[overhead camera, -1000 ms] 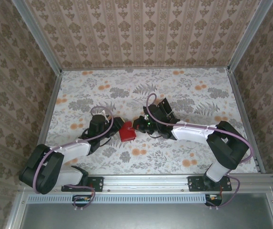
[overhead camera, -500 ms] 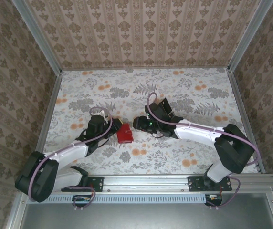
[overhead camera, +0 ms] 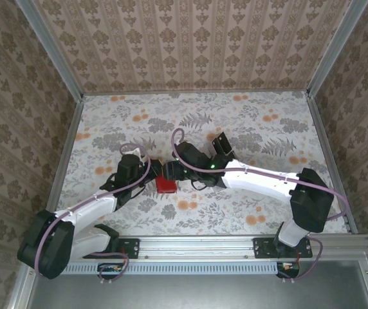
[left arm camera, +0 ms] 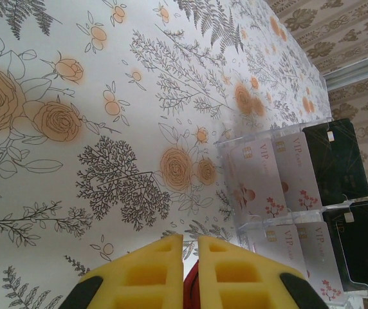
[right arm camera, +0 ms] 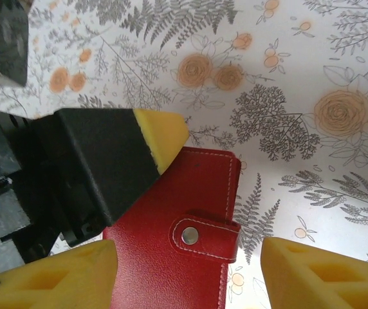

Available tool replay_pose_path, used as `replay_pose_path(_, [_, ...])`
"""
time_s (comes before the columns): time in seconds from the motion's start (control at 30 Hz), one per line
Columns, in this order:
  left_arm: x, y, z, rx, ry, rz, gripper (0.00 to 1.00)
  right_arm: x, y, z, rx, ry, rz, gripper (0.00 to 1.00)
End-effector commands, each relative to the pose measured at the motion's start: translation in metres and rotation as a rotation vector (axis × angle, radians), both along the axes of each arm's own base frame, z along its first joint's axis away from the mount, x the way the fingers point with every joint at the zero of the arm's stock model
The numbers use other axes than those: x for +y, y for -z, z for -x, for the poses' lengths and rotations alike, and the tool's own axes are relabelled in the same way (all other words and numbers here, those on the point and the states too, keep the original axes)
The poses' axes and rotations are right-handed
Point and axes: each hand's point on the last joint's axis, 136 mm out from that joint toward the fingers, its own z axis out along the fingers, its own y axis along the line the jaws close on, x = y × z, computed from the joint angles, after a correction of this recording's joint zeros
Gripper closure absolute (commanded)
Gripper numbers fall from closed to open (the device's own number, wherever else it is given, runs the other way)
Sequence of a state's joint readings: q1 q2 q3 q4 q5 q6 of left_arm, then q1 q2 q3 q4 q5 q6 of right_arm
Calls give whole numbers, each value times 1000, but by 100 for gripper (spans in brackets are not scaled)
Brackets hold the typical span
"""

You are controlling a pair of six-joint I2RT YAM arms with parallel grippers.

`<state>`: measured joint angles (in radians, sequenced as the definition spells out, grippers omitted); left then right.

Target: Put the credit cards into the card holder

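Right end effector [right arm camera: 187,252] now farther left, wide-spread over card holder [right arm camera: 200,183] edge.

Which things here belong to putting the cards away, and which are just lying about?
Belong to the job: red card holder; black and pale credit cards, lying in the clear tray; left pincer, shut on the holder; right pincer, open over it.
Just lying about: the clear tray itself; floral table cover.

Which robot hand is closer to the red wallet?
Left. The left gripper is touching the card holder, its jaws shut on one edge. The right gripper hangs just above it, jaws open on either side.
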<state>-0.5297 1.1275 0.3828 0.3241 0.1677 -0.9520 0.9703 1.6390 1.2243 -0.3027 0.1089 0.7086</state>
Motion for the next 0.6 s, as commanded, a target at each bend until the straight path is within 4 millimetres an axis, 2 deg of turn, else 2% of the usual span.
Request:
replay_pose_path(0.0, [-3,-19,-6,-48,0,5,100,-4,12,-2,-11,-1,93,37])
replay_pose_path(0.4, [-3,-23,-7,-51,-4,10,100,10,36,-3,12,-10,117,38])
replay_pose_path(0.57, [-4,-23,-8,-50,-2,10,100,10,46,-8,10,4,145,45])
